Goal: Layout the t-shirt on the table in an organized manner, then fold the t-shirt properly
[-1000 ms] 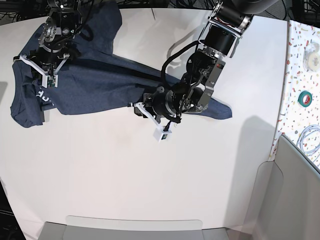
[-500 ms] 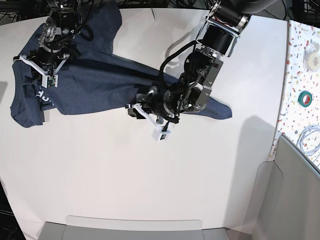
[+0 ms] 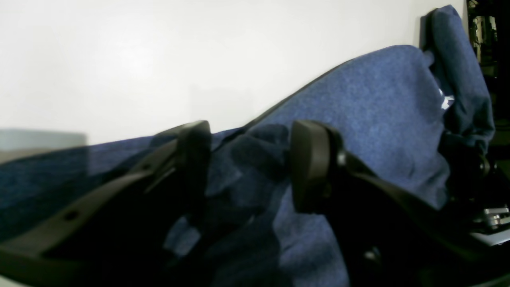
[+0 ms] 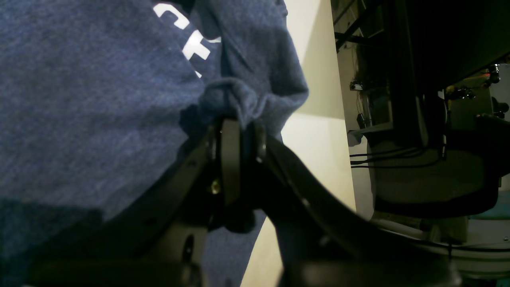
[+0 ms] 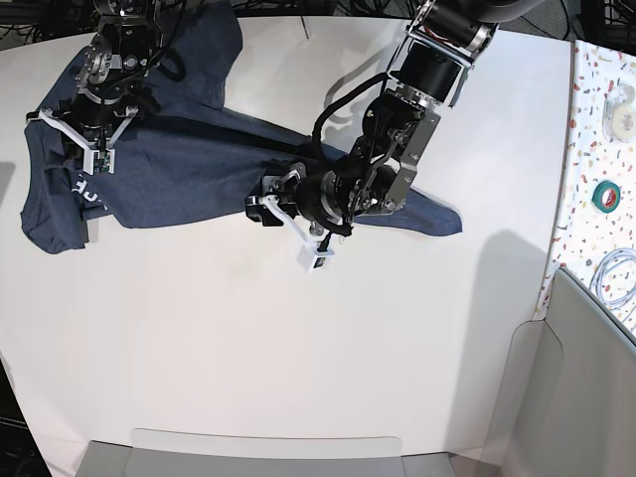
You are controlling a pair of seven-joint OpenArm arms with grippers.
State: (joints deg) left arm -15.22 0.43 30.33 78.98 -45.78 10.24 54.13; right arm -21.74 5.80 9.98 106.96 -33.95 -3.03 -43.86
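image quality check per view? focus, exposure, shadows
Base: sharp and evenly lit, soft arm shadows on the table. Left wrist: end effector soft and nearly black, t-shirt weave sharper behind, table blown out white. Right wrist: dim, end effector silhouetted, white lettering clipped, background murky.

we can read little here. the t-shirt (image 4: 99, 111) carries large white block lettering (image 4: 187, 36), mostly buried in folds: in the right wrist view we see what look like a "c" and a "t", cut off by the cloth. in the base view a few white letter fragments (image 5: 86, 192) show on its left end, too small for us to read. nothing else bears legible text.
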